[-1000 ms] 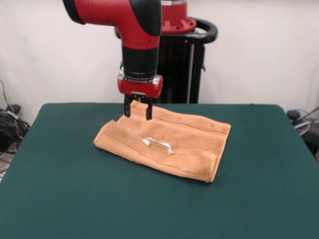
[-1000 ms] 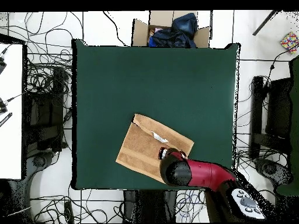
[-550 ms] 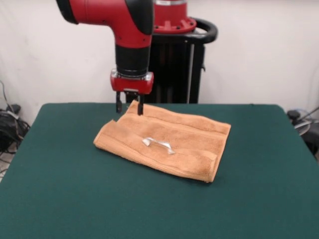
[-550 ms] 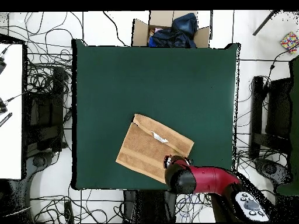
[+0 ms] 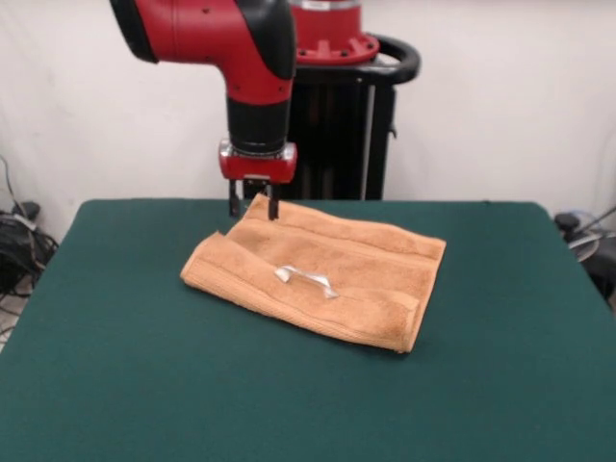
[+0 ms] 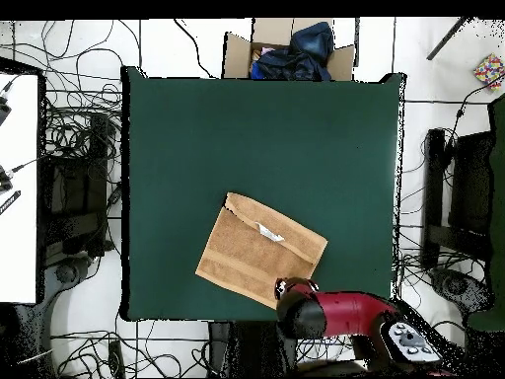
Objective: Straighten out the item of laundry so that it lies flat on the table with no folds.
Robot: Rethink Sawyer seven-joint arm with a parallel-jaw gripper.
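Dark green table [image 5: 115, 385], bare along its near edge. Toward the middle, nearer the far edge: orange-tan towel [image 5: 327, 279], folded over itself into a thick rectangle, small white label [image 5: 306, 278] on top. Not yet flat; judged barely begun, with the unfolding and smoothing all left to do. At the towel's far corner, gripper [image 5: 253, 206] hanging from the red arm, fingers wide apart, tips at or just above the cloth; contact not clear. Beyond the table's other side, seen from overhead: open cardboard box [image 6: 237, 54] holding dark cloth [image 6: 296, 54].
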